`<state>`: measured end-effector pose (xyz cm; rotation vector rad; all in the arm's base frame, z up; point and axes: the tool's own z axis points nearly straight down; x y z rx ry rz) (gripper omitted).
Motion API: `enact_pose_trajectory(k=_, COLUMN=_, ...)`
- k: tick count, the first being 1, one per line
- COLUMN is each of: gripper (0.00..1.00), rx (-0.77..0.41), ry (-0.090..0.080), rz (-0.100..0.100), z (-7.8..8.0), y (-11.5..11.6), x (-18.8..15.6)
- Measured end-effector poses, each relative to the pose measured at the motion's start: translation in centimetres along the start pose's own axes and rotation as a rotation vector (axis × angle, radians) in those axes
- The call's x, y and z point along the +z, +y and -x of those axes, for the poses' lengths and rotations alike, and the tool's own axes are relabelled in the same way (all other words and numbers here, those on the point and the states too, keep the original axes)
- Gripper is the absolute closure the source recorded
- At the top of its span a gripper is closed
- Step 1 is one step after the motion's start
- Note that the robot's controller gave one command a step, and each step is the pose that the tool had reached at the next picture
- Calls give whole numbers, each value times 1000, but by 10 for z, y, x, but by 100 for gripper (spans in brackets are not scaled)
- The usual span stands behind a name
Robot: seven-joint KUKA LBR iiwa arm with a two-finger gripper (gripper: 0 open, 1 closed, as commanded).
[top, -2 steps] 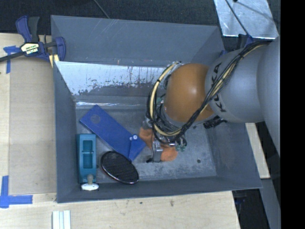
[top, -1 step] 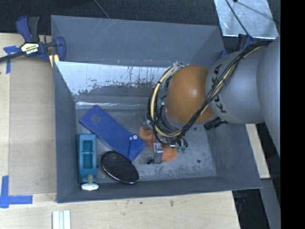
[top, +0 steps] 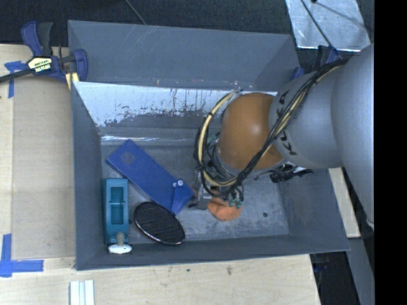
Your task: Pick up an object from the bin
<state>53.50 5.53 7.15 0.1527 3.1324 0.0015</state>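
Arm (top: 331,126), gripper (top: 212,197) perhaps touching orange lump (top: 226,212)

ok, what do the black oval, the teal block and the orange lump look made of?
Black oval pad: probably rubber or textured plastic; matt, with a fine ribbed pattern.
Teal block: likely hard moulded plastic; smooth, slight sheen, recessed slot along its top.
Orange lump: rounded and dull, maybe foam or soft plastic; partly hidden under the arm, so uncertain.

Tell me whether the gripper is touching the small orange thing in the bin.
Cannot tell. In the camera view the gripper overlaps the orange lump at its upper left, and no contact or gap shows plainly.
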Motion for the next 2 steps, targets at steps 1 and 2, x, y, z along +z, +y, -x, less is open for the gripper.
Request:
enact_pose_trajectory(k=1, gripper=100, rx=0, ry=0, rz=0, z=0, y=0, x=0)
enact_pose_trajectory(k=2, gripper=100, rx=-7, ry=12, rz=-3, z=-32, y=-4, x=-41)
